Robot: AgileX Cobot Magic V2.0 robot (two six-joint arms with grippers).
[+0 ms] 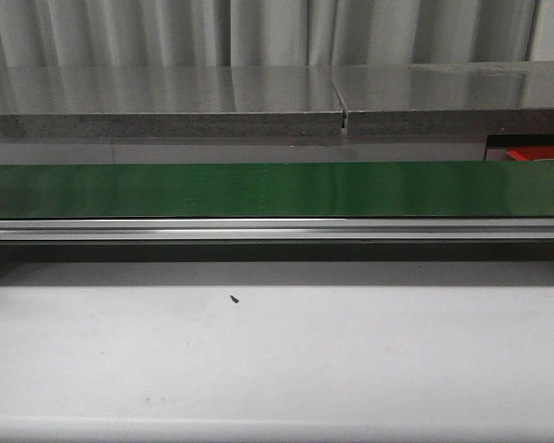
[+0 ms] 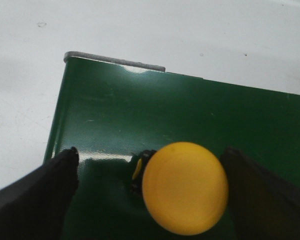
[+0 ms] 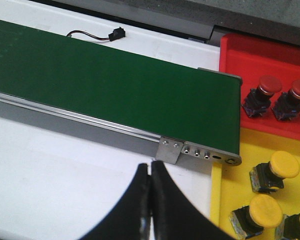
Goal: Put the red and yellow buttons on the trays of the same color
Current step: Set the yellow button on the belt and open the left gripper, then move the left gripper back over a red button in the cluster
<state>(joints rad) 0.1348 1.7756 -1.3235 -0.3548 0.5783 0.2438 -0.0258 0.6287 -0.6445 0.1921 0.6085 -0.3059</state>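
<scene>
In the front view the white table (image 1: 277,360) lies nearest, with one small dark speck (image 1: 234,298) on it. Behind it runs the long green conveyor belt (image 1: 277,189) on its metal rail (image 1: 277,229), and beyond that a grey shelf (image 1: 166,97). No arm shows in this view.

In the left wrist view the left gripper (image 2: 147,172) is spread wide over the end of the belt (image 2: 190,110). A yellow button (image 2: 185,187) lies on the belt between the two dark fingers (image 2: 37,195); one finger seems very close to its cap, but I cannot tell if it touches.

In the right wrist view the right gripper (image 3: 150,172) has its fingers pressed together with nothing between them, above the white table (image 3: 65,170) just beside the belt's end. Beside that end lies the yellow tray (image 3: 230,185) with yellow buttons (image 3: 284,165) in it. Farther away is the red tray (image 3: 250,50), which holds red buttons (image 3: 268,86). A small black connector (image 3: 116,35) with wire lies on the far side of the belt.
</scene>
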